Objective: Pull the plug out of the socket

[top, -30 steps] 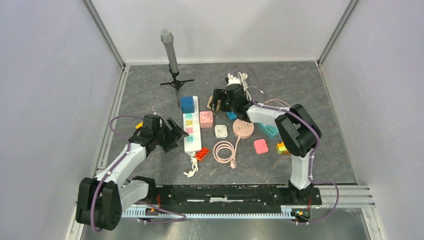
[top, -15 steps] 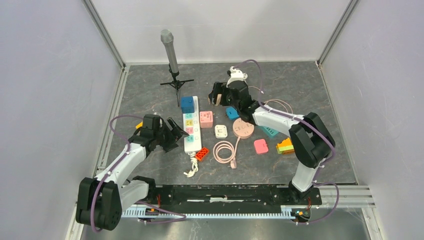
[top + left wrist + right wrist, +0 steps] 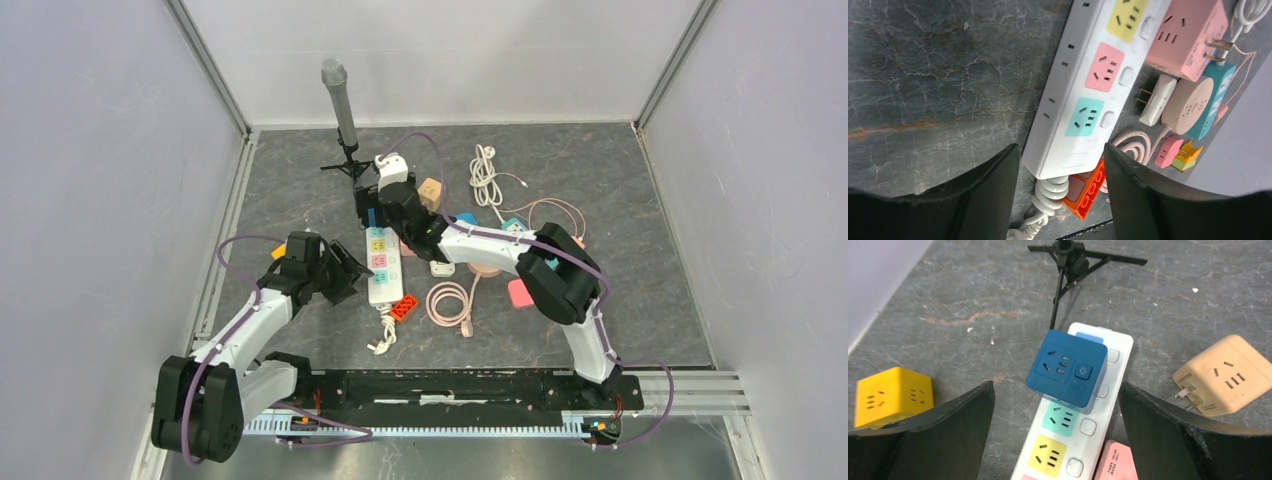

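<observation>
**Right arm swung across to the blue cube plug**

Since the earlier frames the right arm had swept from the upper middle of the overhead view toward the left. The tan cube adapter (image 3: 430,192) now lay on the bench (image 3: 290,190) just beside its wrist. Its forearm stretched diagonally from the lower right up to the centre, with the wrist bent down over the far end of the power strip (image 3: 382,268). The right end effector (image 3: 1055,385) stood wide, its two dark fingers flanking the blue cube plug (image 3: 1068,371) and clear of it on both sides. That plug sat in the strip's far socket, at the centre of the wrist frame, just below the tripod feet of the microphone stand (image 3: 1068,260). A yellow cube (image 3: 893,395) lay at lower left.

The left arm had hardly shifted. It lay low, reaching from the lower left toward the centre. The left end effector (image 3: 1062,150) was parted at a middling gap and held nothing, with the strip's near end and its coiled cord showing between the fingers. Whether its fingertips touched the strip could not be told.
</observation>
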Controlling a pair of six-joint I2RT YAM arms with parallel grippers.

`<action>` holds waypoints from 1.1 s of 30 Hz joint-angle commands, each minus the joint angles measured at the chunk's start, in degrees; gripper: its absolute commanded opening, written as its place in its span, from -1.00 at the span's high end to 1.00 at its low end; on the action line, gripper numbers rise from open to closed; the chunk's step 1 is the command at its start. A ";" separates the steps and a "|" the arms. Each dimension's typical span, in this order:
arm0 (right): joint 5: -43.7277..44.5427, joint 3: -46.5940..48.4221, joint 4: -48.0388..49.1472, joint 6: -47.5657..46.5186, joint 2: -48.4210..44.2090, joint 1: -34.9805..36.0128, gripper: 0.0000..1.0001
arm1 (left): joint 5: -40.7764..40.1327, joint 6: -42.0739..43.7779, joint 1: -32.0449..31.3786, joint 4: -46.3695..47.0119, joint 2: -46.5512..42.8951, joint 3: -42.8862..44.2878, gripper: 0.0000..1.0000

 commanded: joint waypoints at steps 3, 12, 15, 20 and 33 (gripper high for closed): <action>3.62 3.40 2.80 -4.08 3.97 0.74 -0.93 | 2.64 -4.42 0.22 5.08 1.43 -2.55 -0.33; 3.61 8.77 1.69 -4.58 10.13 1.20 -0.86 | 3.94 -3.60 0.22 6.88 4.00 -3.25 -0.32; 3.33 10.75 0.60 -4.90 11.74 1.30 -0.76 | 3.11 -3.58 0.22 7.43 5.01 -2.95 -0.31; 3.81 10.68 0.02 -3.72 12.06 1.66 -0.35 | 1.67 -3.54 0.22 8.91 7.78 -1.56 -0.28; 10.31 12.56 -11.01 2.76 10.32 4.17 0.18 | 0.40 -6.90 0.25 16.25 13.82 2.11 -0.32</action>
